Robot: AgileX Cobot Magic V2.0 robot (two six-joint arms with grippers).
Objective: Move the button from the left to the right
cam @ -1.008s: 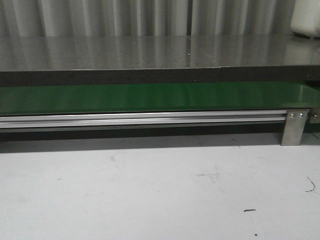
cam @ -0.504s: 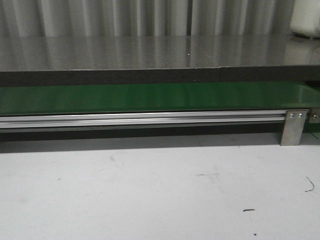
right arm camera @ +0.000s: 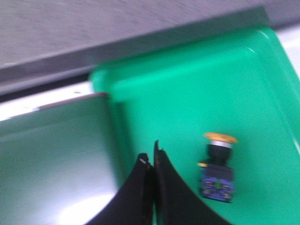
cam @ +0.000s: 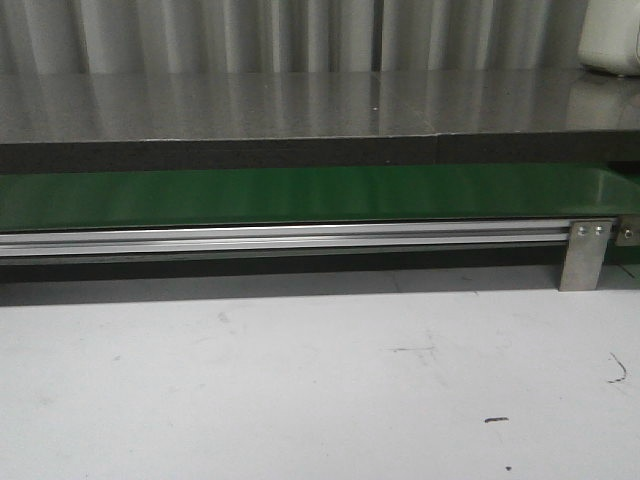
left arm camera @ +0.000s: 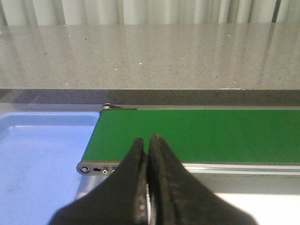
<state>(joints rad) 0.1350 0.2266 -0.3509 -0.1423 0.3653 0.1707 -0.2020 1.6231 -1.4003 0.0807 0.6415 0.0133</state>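
Note:
The button (right arm camera: 217,166), with an orange-yellow cap on a black and blue body, lies on its side in a green tray (right arm camera: 197,79) in the right wrist view. My right gripper (right arm camera: 151,157) hovers beside it, shut with nothing between its fingers. The picture is blurred. In the left wrist view my left gripper (left arm camera: 147,142) is shut and empty over the near edge of the green conveyor belt (left arm camera: 211,133). Neither gripper nor the button shows in the front view.
A blue tray (left arm camera: 37,154) sits at the belt's left end. The green belt (cam: 300,195) runs across the front view behind an aluminium rail (cam: 280,238), under a dark grey shelf (cam: 300,110). A white table (cam: 300,390) lies in front.
The front view has shifted very slightly; nothing else in it has changed.

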